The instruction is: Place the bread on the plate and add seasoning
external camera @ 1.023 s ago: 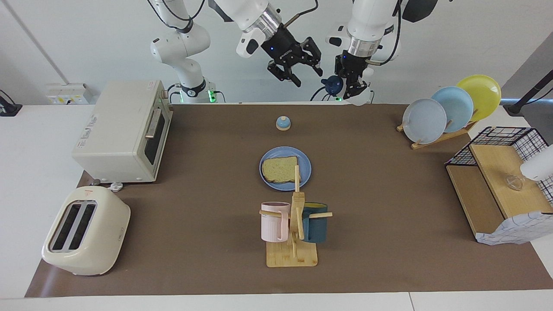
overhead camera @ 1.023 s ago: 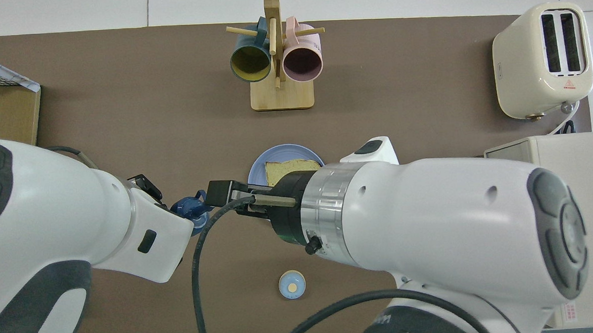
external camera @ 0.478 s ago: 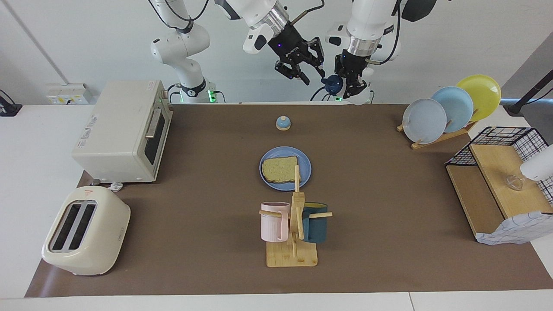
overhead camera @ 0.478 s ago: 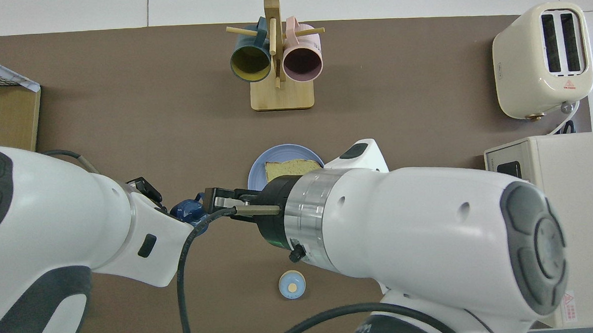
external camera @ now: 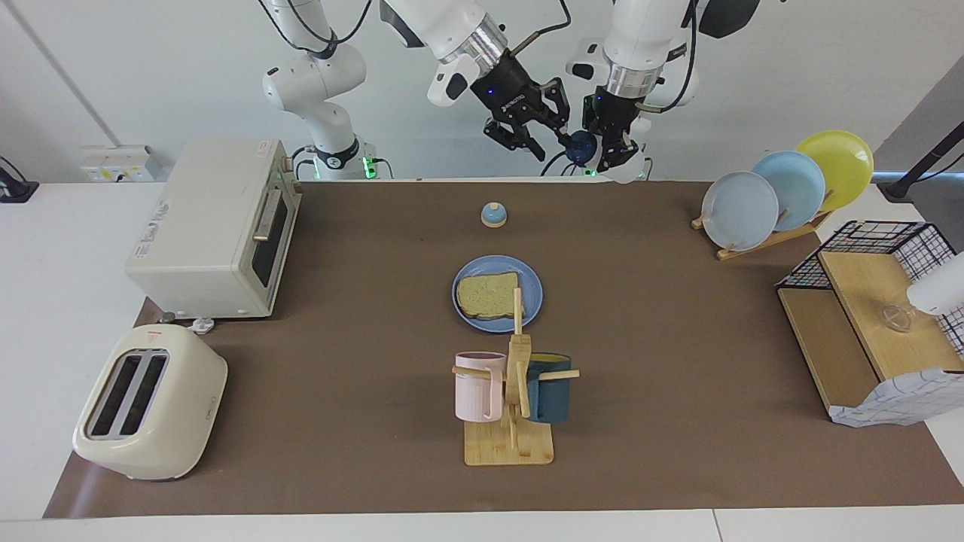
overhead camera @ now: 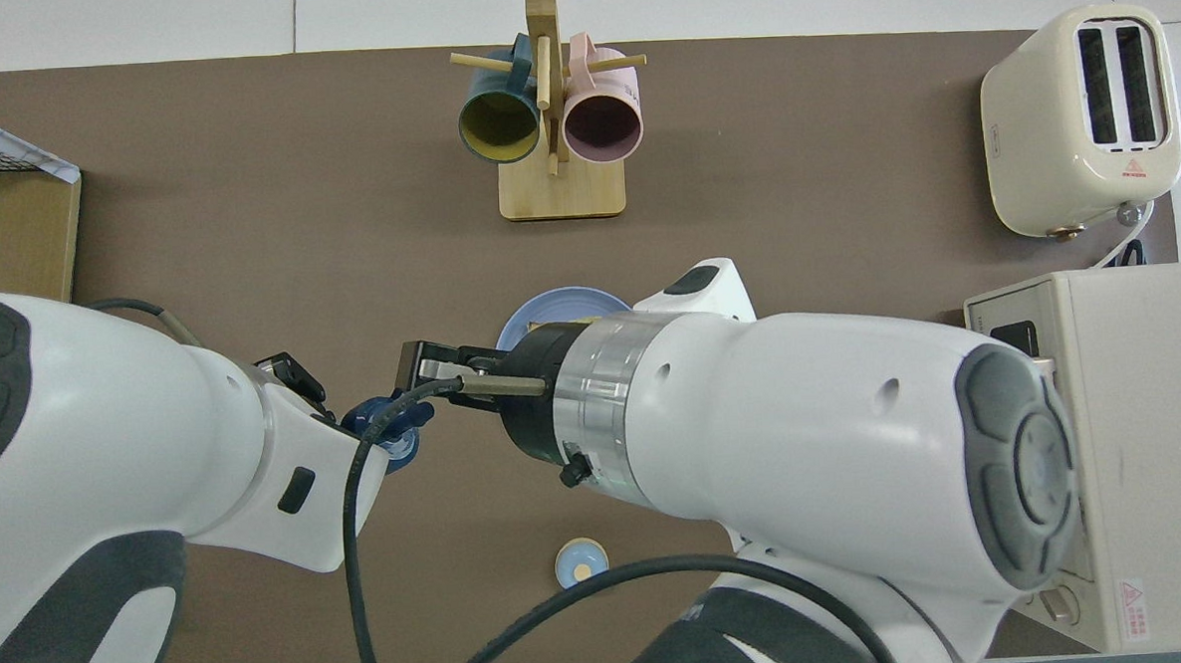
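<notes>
The left gripper (external camera: 611, 154) clamps the translucent white seasoning bottle (external camera: 629, 167) aloft so the right gripper (external camera: 556, 138), half-open beside its navy cap (external camera: 578, 144), can work it; the toast slice (external camera: 489, 296) waits below on the round blue plate (external camera: 533, 293).

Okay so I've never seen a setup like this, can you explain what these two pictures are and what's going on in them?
These are two white robot arms at a table covered in brown. One picture faces them from across the table; the other looks down from above their own end.

A square slice of toast lies on a round blue plate mid-table. Nearby stand a small blue-domed bell, a wooden mug stand, a cream toaster, a white oven and a rack of plates.

Both claws are raised near the robots' edge. The left claw is shut on a small white seasoning bottle with a dark blue cap. The right claw is at that cap; whether it grips it is unclear.
</notes>
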Robot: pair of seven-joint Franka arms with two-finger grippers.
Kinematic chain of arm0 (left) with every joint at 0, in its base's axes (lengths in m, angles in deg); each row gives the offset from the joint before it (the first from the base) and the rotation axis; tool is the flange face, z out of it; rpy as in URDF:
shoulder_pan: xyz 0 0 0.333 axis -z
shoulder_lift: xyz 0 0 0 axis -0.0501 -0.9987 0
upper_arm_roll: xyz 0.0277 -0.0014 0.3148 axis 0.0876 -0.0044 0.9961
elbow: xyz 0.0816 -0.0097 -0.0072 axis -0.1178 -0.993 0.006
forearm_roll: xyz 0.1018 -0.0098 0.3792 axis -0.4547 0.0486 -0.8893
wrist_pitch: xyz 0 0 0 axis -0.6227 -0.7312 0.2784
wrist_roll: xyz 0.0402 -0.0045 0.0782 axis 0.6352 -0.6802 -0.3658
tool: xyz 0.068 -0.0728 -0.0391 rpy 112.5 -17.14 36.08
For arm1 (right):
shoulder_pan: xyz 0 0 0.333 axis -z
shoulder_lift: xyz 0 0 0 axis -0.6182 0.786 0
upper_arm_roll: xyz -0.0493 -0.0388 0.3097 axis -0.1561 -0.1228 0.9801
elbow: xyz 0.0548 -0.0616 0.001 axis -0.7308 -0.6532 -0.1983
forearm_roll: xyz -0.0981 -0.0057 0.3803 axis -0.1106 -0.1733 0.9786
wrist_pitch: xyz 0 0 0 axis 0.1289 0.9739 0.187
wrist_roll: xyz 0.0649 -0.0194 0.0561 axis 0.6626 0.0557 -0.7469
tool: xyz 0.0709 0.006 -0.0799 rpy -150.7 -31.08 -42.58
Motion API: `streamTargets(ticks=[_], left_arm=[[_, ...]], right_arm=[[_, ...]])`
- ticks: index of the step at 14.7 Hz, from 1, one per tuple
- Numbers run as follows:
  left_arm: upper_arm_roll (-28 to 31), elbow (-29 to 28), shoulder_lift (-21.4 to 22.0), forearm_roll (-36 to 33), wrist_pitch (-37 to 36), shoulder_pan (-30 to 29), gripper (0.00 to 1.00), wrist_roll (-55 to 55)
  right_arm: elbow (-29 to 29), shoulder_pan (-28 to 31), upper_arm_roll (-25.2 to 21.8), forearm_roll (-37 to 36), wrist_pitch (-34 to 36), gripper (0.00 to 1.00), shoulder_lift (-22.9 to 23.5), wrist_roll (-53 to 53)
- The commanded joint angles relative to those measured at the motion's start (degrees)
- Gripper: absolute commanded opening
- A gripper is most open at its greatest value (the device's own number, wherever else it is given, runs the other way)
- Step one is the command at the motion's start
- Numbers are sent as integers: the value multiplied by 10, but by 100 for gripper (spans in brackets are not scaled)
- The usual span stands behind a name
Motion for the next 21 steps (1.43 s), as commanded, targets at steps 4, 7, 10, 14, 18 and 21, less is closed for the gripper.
streamTargets(ticks=[4,7,10,14,18,21], left_arm=[[2,-19,18,2,15,4,29,-8],[2,-19,18,2,14,3,29,-8],[2,-18,18,2,14,4,29,-18],[1,-18,18,2,14,3,29,-19],[1,-18,18,2,15,4,28,-21],[1,-18,18,3,15,4,28,-28]], right_arm=[[15,-16,0,-26,-2,47,7,43],[18,-19,1,-34,5,47,7,53],[18,-20,1,-34,7,47,7,52],[18,-19,0,-34,7,41,7,52],[19,-18,0,-34,6,34,8,52],[19,-17,0,-34,7,29,7,52]])
